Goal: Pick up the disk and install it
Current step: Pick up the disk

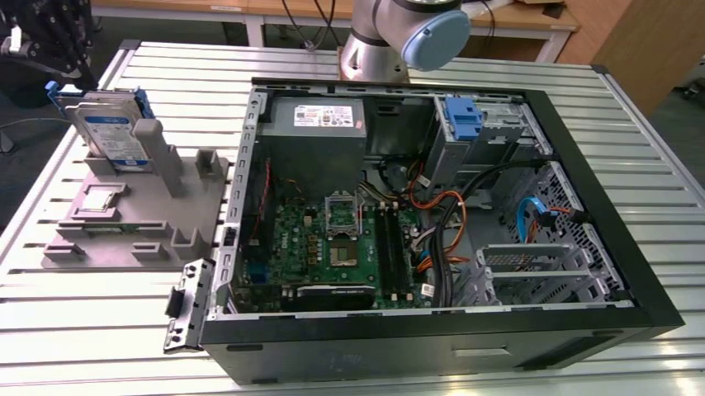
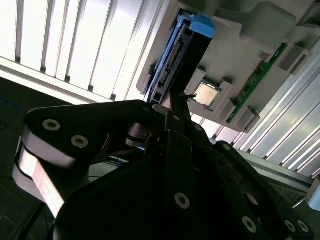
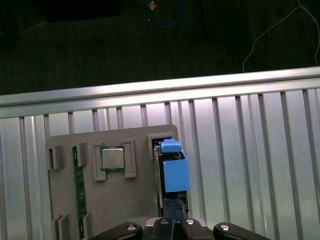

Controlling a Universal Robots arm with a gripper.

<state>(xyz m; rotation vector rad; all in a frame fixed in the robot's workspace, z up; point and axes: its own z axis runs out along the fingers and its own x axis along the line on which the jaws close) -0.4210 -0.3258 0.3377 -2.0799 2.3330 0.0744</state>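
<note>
Gripper closest in the second wrist view, its dark body just by the top edge of the disk; wide or closed, cannot tell, nor whether they touch. At the exterior view's left the disk stands upright on edge in a slot at the far corner of the grey holder, which also carries a chip. Bare slatted table rings the holder. Only a narrow strip parts it from the open computer case. Inside, toward the right, a blue bracket sits in the far bay.
</note>
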